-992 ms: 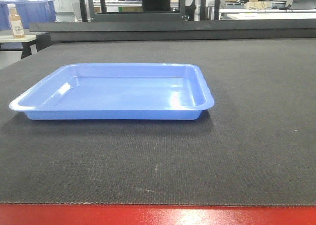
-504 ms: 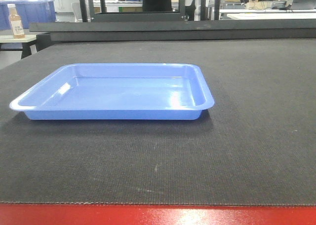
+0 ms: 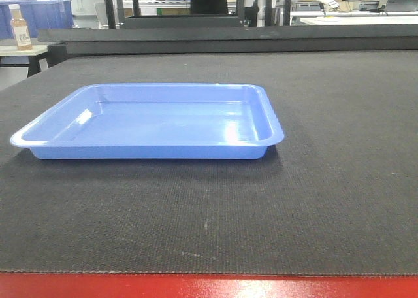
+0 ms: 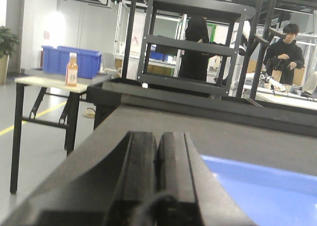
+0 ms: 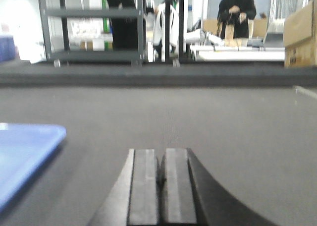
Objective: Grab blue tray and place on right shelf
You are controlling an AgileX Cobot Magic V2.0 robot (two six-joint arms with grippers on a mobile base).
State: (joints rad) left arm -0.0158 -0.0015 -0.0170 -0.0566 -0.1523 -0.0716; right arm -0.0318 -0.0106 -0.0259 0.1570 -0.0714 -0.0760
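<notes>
The blue tray (image 3: 150,118) lies empty and flat on the dark mat, left of centre in the front view. It also shows at the lower right of the left wrist view (image 4: 267,186) and at the lower left of the right wrist view (image 5: 22,151). My left gripper (image 4: 157,137) is shut and empty, just left of the tray. My right gripper (image 5: 162,154) is shut and empty, to the right of the tray, low over the mat. Neither gripper shows in the front view. The right shelf is out of view.
The dark mat (image 3: 326,180) covers the table, with a red edge (image 3: 209,286) at the front. A side table with a bottle (image 3: 21,29) and dark-blue bins (image 3: 46,14) stands far left. A dark rack (image 4: 193,47) and people stand behind the table.
The view has shifted very slightly, so the tray's left corner sits a touch further left. The tray itself has not moved on the mat.
</notes>
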